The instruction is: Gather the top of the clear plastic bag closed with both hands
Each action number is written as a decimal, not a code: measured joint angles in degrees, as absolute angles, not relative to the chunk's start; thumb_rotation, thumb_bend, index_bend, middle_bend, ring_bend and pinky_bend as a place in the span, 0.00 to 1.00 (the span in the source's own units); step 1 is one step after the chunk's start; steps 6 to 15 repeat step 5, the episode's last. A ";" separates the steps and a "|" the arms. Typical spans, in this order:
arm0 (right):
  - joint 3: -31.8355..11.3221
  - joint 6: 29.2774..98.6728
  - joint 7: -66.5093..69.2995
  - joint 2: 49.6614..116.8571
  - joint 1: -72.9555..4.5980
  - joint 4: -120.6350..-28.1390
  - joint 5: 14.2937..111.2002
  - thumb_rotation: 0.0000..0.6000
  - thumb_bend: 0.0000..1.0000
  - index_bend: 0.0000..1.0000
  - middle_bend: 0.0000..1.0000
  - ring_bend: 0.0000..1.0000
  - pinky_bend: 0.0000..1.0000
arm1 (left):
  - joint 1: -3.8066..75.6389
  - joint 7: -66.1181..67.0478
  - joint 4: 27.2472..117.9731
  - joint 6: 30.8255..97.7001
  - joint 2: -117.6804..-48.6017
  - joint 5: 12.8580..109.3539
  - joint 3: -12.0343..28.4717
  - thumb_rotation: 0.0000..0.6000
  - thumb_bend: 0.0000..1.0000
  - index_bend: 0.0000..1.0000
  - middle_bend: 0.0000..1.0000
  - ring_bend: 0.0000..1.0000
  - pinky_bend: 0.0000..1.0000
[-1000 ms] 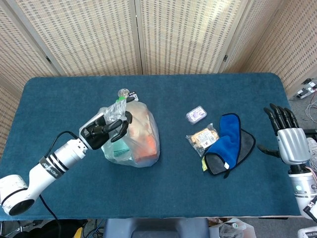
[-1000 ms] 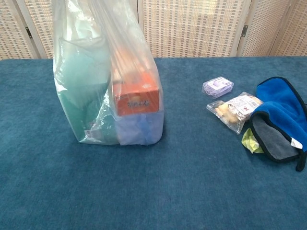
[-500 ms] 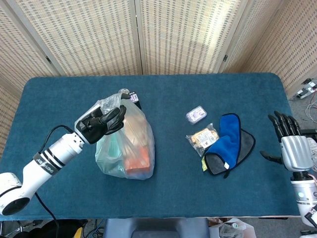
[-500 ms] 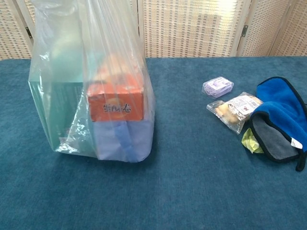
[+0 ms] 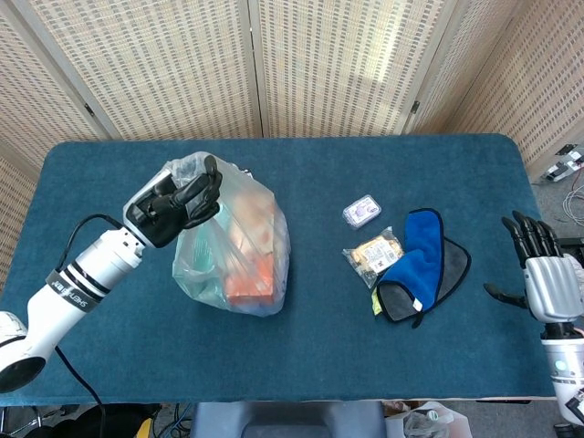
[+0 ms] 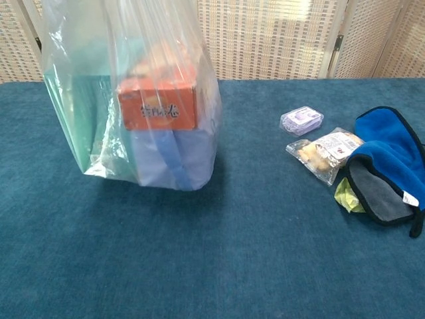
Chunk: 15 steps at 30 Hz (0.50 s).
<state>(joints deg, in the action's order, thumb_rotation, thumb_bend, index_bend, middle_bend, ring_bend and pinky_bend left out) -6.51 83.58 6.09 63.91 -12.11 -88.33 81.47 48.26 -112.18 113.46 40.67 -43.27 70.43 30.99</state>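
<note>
Bag (image 5: 235,251) hangs over the left half of the table (image 5: 301,347), well left of the blue cloth (image 5: 415,255). Its long axis runs up: base clear of the table, gathered top at the upper-left of the bag in the head view.

Left hand (image 5: 173,205) is at that top, fingers curled around the bunched plastic, so it holds the bag mouth from the side away from the cloth. The chest view shows only the bag body (orange box (image 6: 157,106) over something blue, a green item beside them); the hand and the neck of the bag are cut off above the frame, so I cannot tell how tight the gather is.

Right hand (image 5: 547,274) is at the table edge beyond the cloth, well apart from the bag, fingers spread and straight, holding nothing.

Key relation: the bag top lies at the left hand, while the right hand has the whole cloth cluster between it and the bag. The small purple case (image 5: 362,211) and snack packet (image 5: 377,256) lie just on the bag side of the cloth, also in that path.

My read: the task needs both hands, so the right one has to cross above the cloth and come in on the cloth-facing side of the bag neck, opposite the left hand's fingers. Risk is tipping the bag if the left hand pulls sideways rather than up.
</note>
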 measured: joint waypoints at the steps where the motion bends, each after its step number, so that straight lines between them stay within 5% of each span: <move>1: -6.57 83.58 6.19 63.92 -12.02 -88.27 81.47 1.00 0.00 0.00 0.00 0.00 0.06 | 48.11 -111.82 113.45 40.62 -43.18 70.01 31.30 1.00 0.39 0.54 0.70 0.82 0.98; 15: -6.75 83.51 6.36 64.02 -11.74 -88.14 81.39 1.00 0.00 0.00 0.00 0.00 0.06 | 47.42 -110.99 113.45 40.23 -43.15 68.94 32.53 1.00 0.39 0.53 0.70 0.82 0.98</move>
